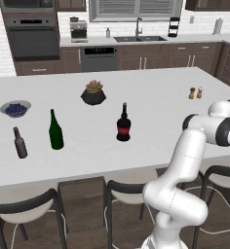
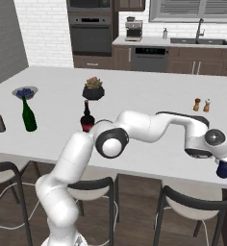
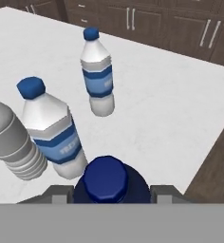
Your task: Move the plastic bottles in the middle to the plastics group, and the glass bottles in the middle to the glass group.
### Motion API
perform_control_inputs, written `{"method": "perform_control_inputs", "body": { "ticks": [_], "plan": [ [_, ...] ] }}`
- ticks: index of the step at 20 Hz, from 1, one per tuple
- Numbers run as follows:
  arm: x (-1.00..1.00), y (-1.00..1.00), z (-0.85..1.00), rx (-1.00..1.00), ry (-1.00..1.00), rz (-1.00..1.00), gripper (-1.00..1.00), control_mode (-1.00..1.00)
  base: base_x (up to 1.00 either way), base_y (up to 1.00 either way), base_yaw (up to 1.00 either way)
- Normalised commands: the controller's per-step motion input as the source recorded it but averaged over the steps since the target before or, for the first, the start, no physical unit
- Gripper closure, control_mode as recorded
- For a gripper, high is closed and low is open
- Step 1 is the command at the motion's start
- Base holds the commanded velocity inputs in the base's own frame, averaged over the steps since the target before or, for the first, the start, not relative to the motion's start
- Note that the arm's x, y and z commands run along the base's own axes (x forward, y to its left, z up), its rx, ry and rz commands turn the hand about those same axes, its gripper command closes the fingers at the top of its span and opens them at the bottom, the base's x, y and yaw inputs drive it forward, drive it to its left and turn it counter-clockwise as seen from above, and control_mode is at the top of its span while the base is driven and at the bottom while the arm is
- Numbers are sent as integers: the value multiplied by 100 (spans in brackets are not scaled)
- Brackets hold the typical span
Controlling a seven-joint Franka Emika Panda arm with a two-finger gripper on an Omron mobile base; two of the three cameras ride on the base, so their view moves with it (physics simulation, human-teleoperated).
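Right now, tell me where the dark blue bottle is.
The dark blue bottle sits in the gripper at the counter's far right end, beside two blue-capped water bottles.

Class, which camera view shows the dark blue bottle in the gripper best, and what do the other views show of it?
The hand view: the dark blue bottle sits close up between the gripper's fingers, cap toward the camera. The right base view shows it small, hanging below the hand at the counter's right edge. In the left base view I cannot make it out.

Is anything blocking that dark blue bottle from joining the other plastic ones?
Nothing visible. The dark blue bottle sits in the gripper, right beside two water bottles and a grey bottle.
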Motion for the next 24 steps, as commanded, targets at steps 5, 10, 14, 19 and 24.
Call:
{"method": "perform_control_inputs", "body": {
  "ticks": [5, 10, 14, 19, 24],
  "plan": [
    [3, -10, 0, 1, 9, 0, 100, -100, 0, 0, 0],
    [9, -8, -12, 5, 2, 0, 100, -100, 0, 0, 0],
    [23, 0, -9, 7, 0, 2, 100, -100, 0, 0, 0],
    [19, 0, -6, 4, 0, 4, 100, -100, 0, 0, 0],
    [3, 2, -26, 0, -3, 1, 100, -100, 0, 0, 0]
  ]
}}
